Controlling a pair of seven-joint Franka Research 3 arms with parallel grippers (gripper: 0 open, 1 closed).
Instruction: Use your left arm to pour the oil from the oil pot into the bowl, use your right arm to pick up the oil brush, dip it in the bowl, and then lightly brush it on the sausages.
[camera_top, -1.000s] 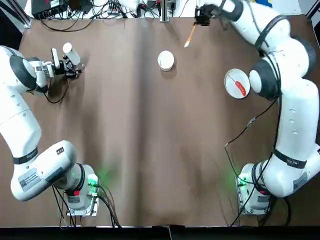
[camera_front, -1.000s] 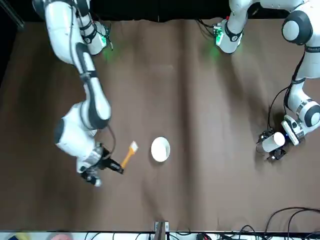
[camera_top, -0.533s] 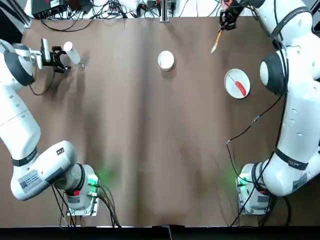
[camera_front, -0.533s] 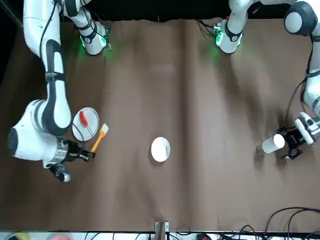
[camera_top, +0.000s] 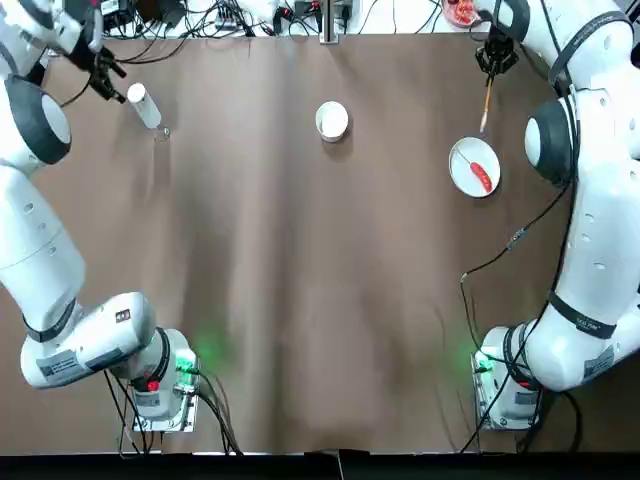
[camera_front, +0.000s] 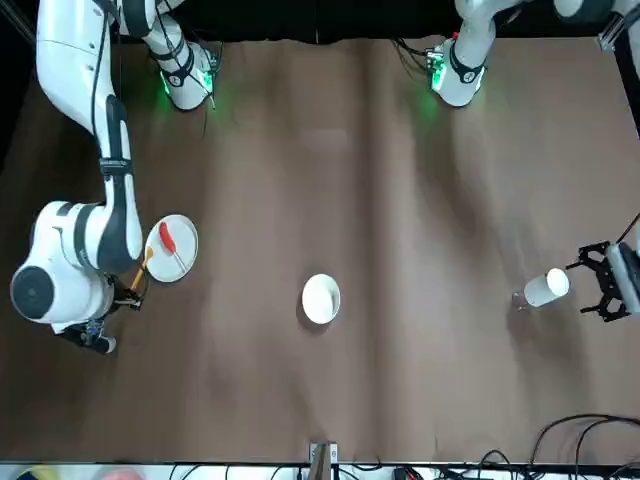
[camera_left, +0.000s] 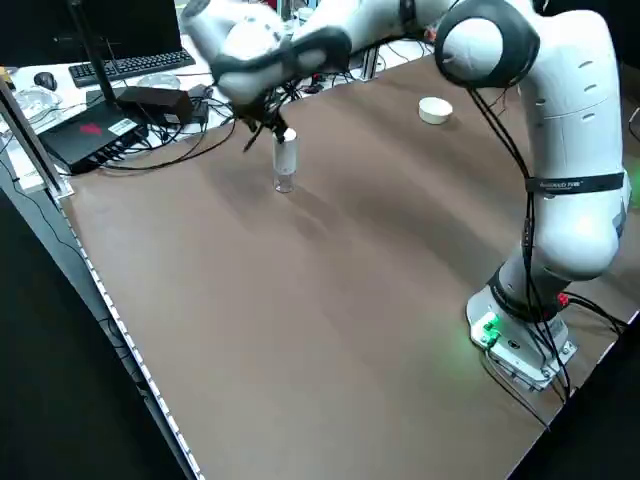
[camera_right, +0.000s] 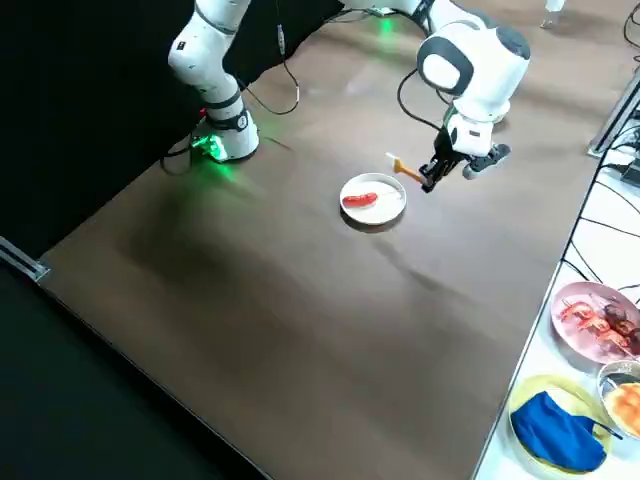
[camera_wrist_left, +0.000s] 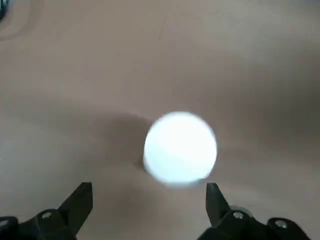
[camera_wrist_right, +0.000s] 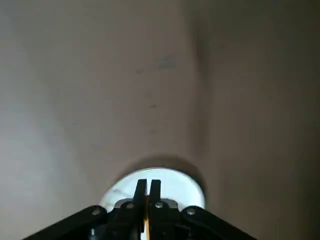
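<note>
The oil pot (camera_top: 143, 105) stands upright by itself at the table's far left, white top up (camera_wrist_left: 180, 148). My left gripper (camera_top: 100, 75) is open and set back from it, touching nothing (camera_front: 597, 281). The white bowl (camera_top: 332, 120) sits at the far middle (camera_front: 321, 298). My right gripper (camera_top: 491, 62) is shut on the oil brush (camera_top: 486, 100). The yellow-orange handle slants down toward the white plate (camera_top: 462, 160), where the red sausage (camera_top: 481, 174) lies. In the right side view the brush (camera_right: 405, 170) hangs just beside the plate's (camera_right: 385, 212) far rim; whether it touches cannot be told.
Cables and a metal post line the far table edge. A dish with a pinkish-red heap (camera_top: 460, 10) sits beyond the far right corner. Off the table to the right are food plates (camera_right: 598, 318) and a blue cloth (camera_right: 556, 432). A keyboard and black box (camera_left: 100, 125) lie off the left.
My right gripper has carried the brush from beside the bowl rightward to the plate with the sausage. My left gripper has let go of the oil pot and drawn back toward the far left corner.
</note>
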